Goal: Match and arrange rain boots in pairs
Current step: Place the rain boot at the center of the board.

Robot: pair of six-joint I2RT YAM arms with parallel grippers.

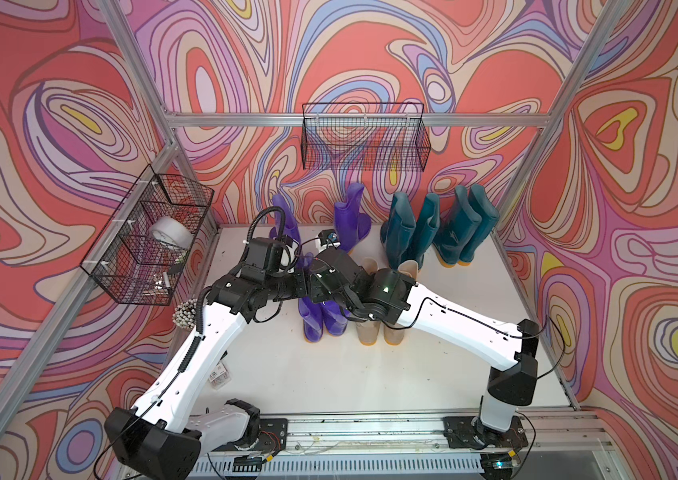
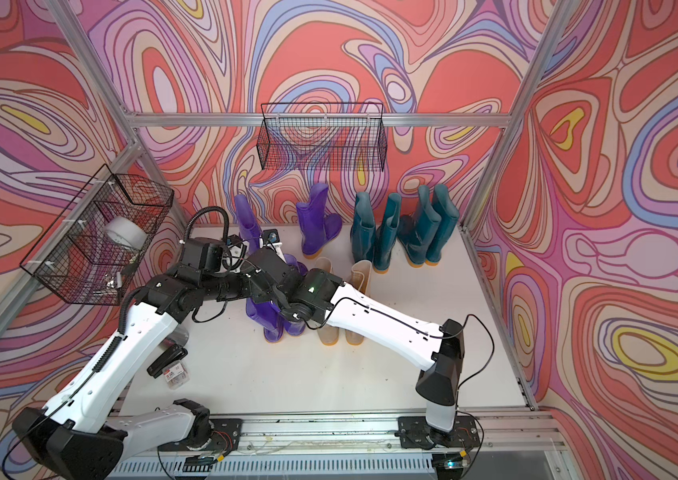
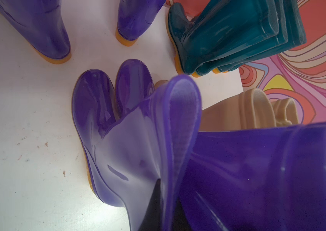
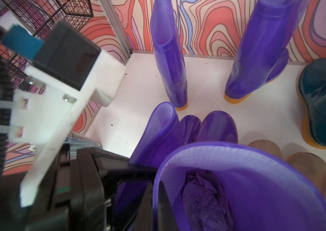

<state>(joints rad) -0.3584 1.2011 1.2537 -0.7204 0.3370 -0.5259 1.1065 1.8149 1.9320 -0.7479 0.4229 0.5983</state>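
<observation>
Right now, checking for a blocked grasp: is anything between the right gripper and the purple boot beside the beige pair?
Nothing visible: the right gripper is shut on the cuff of that purple boot, rim between its fingers.

Top views look down from overhead — wrist views close, sharing purple boots [image 3: 95, 104].

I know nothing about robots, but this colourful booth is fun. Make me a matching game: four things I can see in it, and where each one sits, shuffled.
Things:
1. teal boots
2. beige boots
3. roll of tape
4. rear purple boots

Places:
A. inside the side wire basket
B. standing apart from each other, at the back
C. side by side, next to the front purple boots
D. grouped at the back right

Pairs: 1-D, 2-C, 3-A, 4-B.
</observation>
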